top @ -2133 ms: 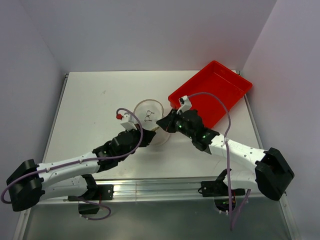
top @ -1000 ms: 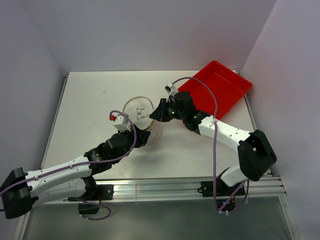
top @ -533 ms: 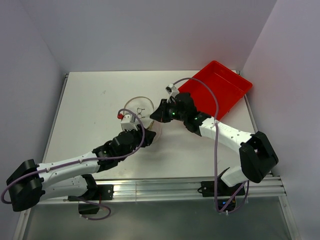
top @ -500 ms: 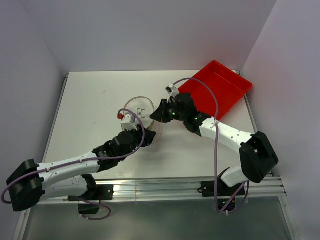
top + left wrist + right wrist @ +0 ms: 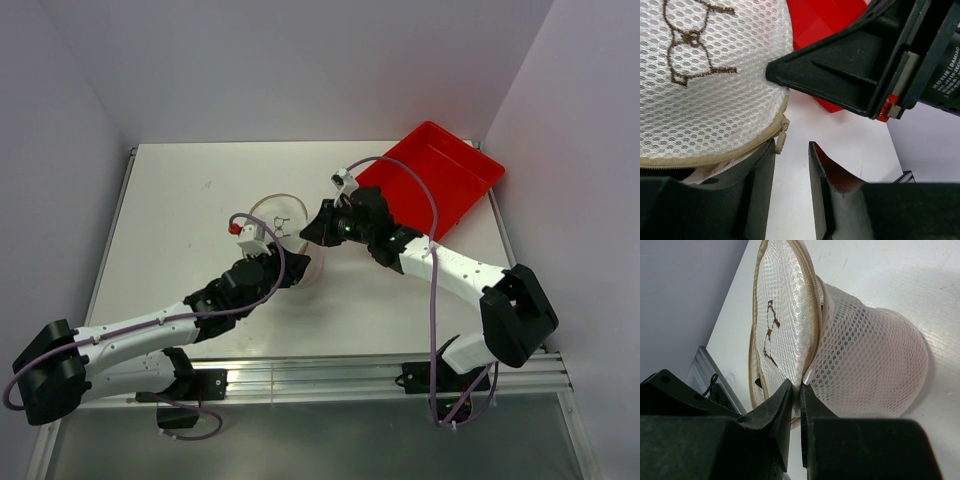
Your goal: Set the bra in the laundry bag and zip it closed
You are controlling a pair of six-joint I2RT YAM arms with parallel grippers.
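Left wrist view: my left jaws stand partly open, holding nothing, with the zip pull [image 5: 781, 131] just beside one tip and the laundry bag [image 5: 705, 100] right ahead. My right jaws are pinched tight on its rim. Closing now could miss the small pull, or dragging it could tear the rim from that pinch.

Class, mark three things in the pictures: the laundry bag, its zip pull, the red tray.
laundry bag [image 5: 875, 360]: right wrist view, mesh side wall.
zip pull [image 5: 781, 135]: left wrist view, hanging tab.
red tray [image 5: 450, 170]: top view, bare floor.
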